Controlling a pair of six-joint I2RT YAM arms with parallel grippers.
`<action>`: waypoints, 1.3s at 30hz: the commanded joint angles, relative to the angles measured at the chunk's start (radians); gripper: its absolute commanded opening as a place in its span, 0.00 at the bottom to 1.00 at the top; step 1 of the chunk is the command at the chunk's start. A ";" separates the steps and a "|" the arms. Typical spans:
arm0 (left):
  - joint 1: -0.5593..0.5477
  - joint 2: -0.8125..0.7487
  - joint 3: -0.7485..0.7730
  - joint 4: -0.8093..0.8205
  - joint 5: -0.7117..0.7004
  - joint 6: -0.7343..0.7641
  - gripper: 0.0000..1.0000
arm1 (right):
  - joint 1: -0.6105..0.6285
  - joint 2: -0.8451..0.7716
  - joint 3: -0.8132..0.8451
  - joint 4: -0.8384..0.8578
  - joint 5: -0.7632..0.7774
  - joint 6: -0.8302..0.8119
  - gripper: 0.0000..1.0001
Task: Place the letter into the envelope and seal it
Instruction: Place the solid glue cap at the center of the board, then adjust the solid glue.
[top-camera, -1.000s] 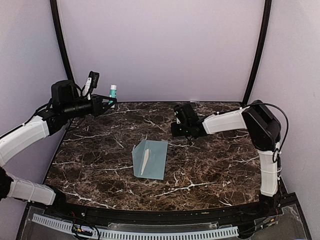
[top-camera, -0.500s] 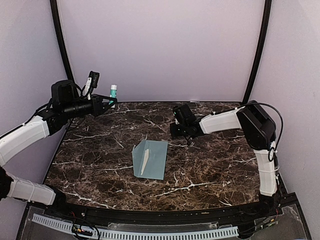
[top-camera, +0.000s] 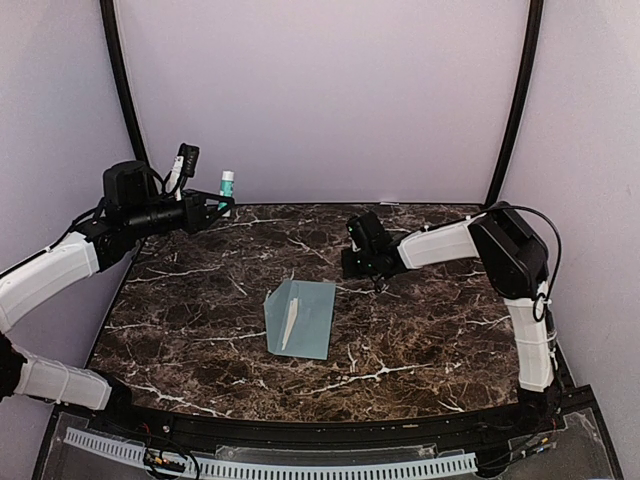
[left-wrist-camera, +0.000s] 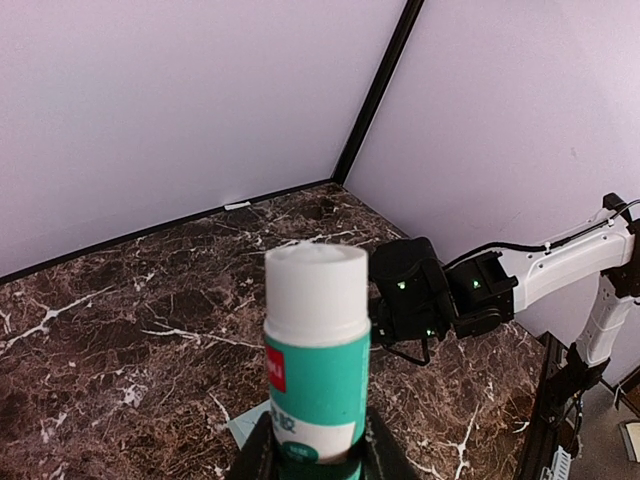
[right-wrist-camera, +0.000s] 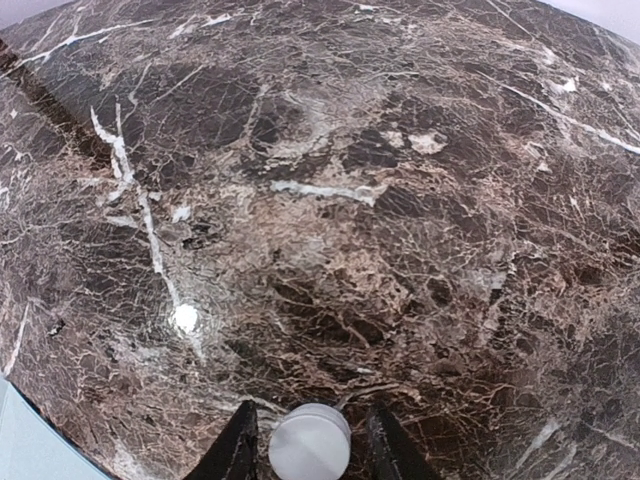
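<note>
The pale blue-grey envelope (top-camera: 302, 318) lies flat at the table's middle, with a lighter strip along its left part. A corner of it shows in the right wrist view (right-wrist-camera: 14, 440). The letter is not seen apart from it. My left gripper (top-camera: 216, 206) is raised at the back left, shut on an upright white-and-green glue stick (top-camera: 226, 183). The left wrist view shows the stick (left-wrist-camera: 318, 360) between the gripper's (left-wrist-camera: 318, 452) fingers. My right gripper (top-camera: 349, 262) hovers right of the envelope, opening around a small round white cap (right-wrist-camera: 310, 443), low over the marble.
The dark marble table (top-camera: 430, 320) ends at a black front edge. Lilac walls and two black poles (top-camera: 518, 100) close in the back and sides. The right arm (left-wrist-camera: 520, 280) shows in the left wrist view.
My right gripper has come down slightly. The left gripper, the glue stick and the envelope have not moved.
</note>
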 joint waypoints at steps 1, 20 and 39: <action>0.000 -0.022 -0.012 0.025 -0.004 -0.008 0.00 | -0.005 0.013 0.025 0.009 0.001 0.005 0.39; -0.005 -0.044 -0.047 0.150 0.127 -0.035 0.00 | -0.017 -0.364 -0.128 0.067 -0.121 -0.002 0.70; -0.338 0.190 0.078 0.547 0.213 -0.185 0.00 | 0.007 -0.812 -0.340 0.374 -0.802 0.066 0.54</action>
